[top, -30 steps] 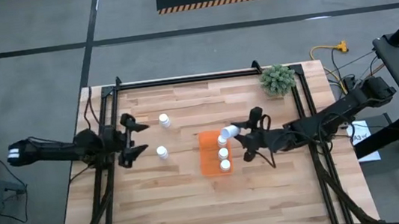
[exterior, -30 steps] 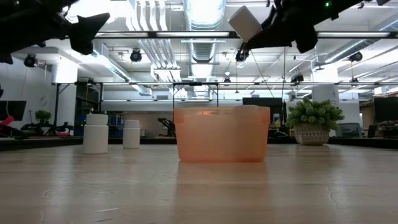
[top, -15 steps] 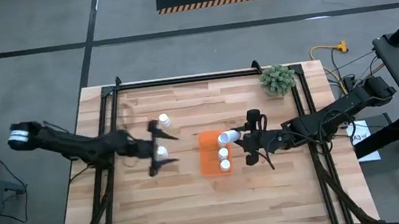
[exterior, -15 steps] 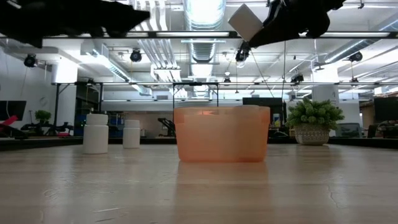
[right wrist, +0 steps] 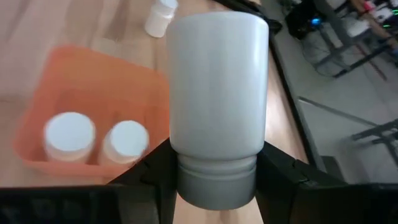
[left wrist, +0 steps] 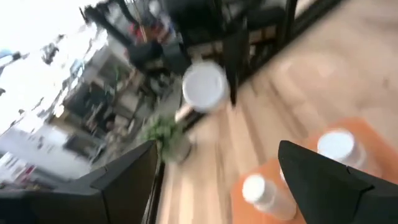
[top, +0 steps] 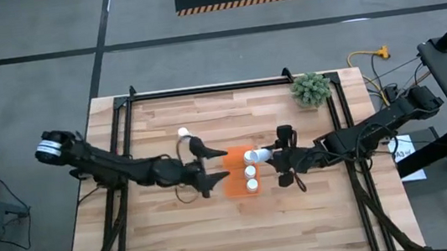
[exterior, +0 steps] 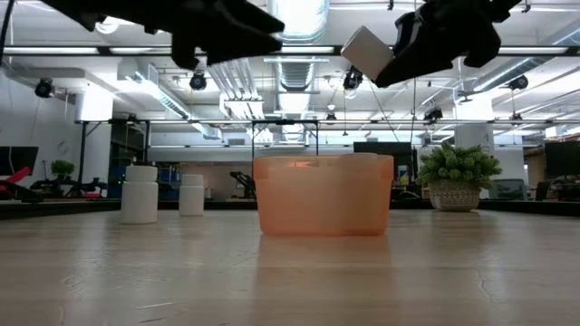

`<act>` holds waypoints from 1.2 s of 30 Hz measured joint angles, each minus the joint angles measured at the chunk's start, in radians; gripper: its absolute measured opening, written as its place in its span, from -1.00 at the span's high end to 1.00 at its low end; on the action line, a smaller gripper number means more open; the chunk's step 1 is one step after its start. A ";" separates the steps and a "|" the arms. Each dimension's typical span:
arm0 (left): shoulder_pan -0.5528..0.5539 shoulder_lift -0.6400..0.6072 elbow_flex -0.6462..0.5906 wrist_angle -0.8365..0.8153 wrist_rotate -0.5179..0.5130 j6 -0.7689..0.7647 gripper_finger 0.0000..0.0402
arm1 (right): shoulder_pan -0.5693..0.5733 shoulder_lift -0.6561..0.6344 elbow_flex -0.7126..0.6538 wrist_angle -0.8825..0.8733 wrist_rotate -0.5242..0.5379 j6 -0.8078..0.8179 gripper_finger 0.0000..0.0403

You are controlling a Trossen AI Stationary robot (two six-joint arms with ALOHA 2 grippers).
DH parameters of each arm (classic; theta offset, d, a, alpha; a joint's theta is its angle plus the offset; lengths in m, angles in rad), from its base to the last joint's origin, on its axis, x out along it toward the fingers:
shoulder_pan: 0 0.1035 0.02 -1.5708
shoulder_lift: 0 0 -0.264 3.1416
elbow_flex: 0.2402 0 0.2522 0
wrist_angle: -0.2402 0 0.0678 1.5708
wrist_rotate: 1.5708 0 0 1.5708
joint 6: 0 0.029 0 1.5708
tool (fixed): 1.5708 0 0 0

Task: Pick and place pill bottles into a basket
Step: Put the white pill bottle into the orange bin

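Orange basket (top: 237, 173) mid-table already holds three pill bottles (top: 251, 178). The right gripper (top: 271, 155) clamps a fourth bottle (top: 255, 155) over its right edge. The left gripper (top: 208, 168) hovers open alongside. Farther left, another (top: 182, 133) waits.

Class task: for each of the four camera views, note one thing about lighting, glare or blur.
High view: even light, sharp. Low view: bright ceiling lamps backlight both arms into silhouettes. Left wrist view: heavy motion blur smears the small orange rectangular basket. Right wrist view: the small white cylindrical pill bottle in the right end effector is sharp.
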 joint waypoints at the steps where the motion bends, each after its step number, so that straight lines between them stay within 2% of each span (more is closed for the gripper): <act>1: -0.006 0.018 0.022 -0.022 -0.028 0.000 -0.57 | 0.000 0.000 0.000 0.000 -0.013 0.003 0.28; 6: -0.034 0.104 0.127 -0.047 -0.141 -0.004 -0.57 | 0.000 0.000 0.000 -0.006 -0.021 0.008 0.28; 12: -0.058 0.163 0.214 -0.077 -0.167 -0.032 -0.57 | 0.009 0.000 0.002 -0.007 -0.040 0.000 0.28; 22: -0.061 0.188 0.335 -0.306 -0.118 -0.195 -0.57 | 0.011 0.000 0.002 -0.012 -0.084 -0.021 0.28; 26: -0.061 0.188 0.339 -0.305 -0.049 -0.217 -0.57 | 0.011 0.021 0.002 -0.010 -0.097 -0.034 0.28; 31: -0.058 0.188 0.339 -0.299 -0.041 -0.249 -0.57 | 0.011 0.083 0.007 -0.005 -0.105 -0.053 0.28; 36: -0.056 0.188 0.339 -0.301 -0.028 -0.267 -0.57 | 0.011 0.156 0.087 -0.006 -0.104 -0.065 0.28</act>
